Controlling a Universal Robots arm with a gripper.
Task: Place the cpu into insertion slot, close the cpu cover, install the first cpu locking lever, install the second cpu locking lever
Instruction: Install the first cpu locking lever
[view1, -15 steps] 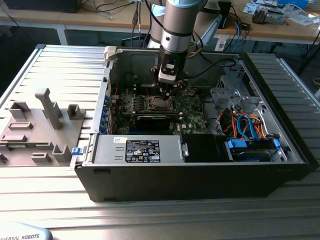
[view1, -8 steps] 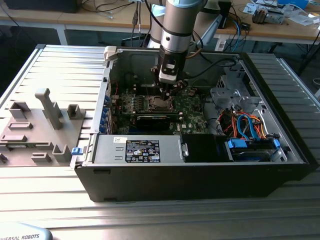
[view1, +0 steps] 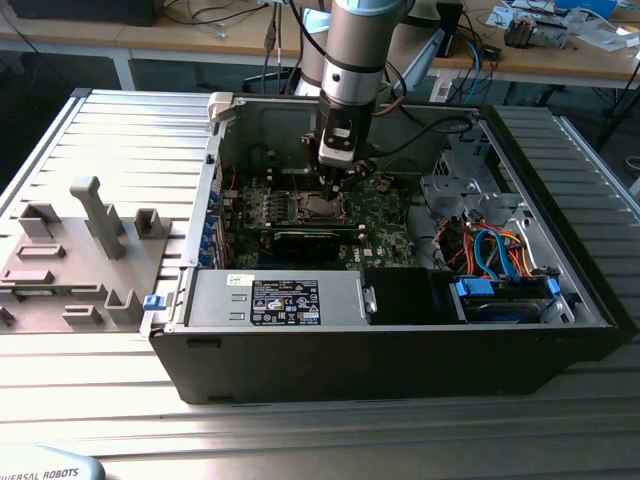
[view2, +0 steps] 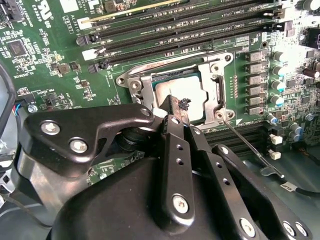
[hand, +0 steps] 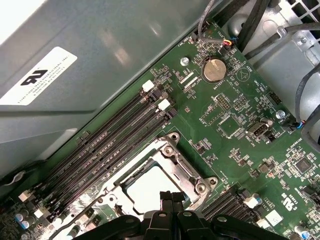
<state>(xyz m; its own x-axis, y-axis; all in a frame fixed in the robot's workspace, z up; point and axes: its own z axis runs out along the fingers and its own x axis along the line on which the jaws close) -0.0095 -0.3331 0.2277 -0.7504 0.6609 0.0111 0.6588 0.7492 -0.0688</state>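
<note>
Ribbed metal table (view1: 400, 435), computer case (view1: 400, 352), perhaps jigs (view1: 85, 250)

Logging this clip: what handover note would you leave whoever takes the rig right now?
Pincer: shut, nothing seen in it, tip over the cpu's edge.
Cpu: seated, with the cover lying down over it.
Lever: one thin rod angles away from the socket, not latched; whether the other is down can't be made out.
Done: cpu in, cover down.
Left: one lever at least.
</note>
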